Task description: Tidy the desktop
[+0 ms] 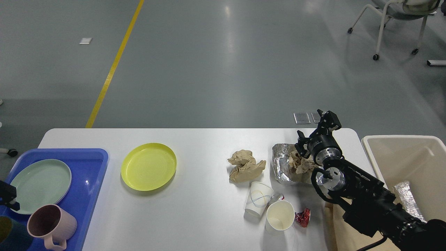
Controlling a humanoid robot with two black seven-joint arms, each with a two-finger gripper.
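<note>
The white desktop (202,212) holds a yellow plate (148,166), a crumpled brown paper ball (245,165), a foil sheet (283,164) with brown paper (301,164) crumpled on it, two white paper cups (258,198) (279,215), and a red wrapper (302,217). My right gripper (313,126) is open, its fingers spread just above the far right edge of the foil and brown paper. Only a small black part of my left gripper (7,196) shows at the left edge, over the blue tray; its fingers cannot be told apart.
The blue tray (91,181) at the left holds a pale green plate (38,184), a pink mug (52,225) and a dark teal item (10,238). A beige bin (414,157) stands off the right end with foil (406,200) inside. A chair (400,21) stands far right.
</note>
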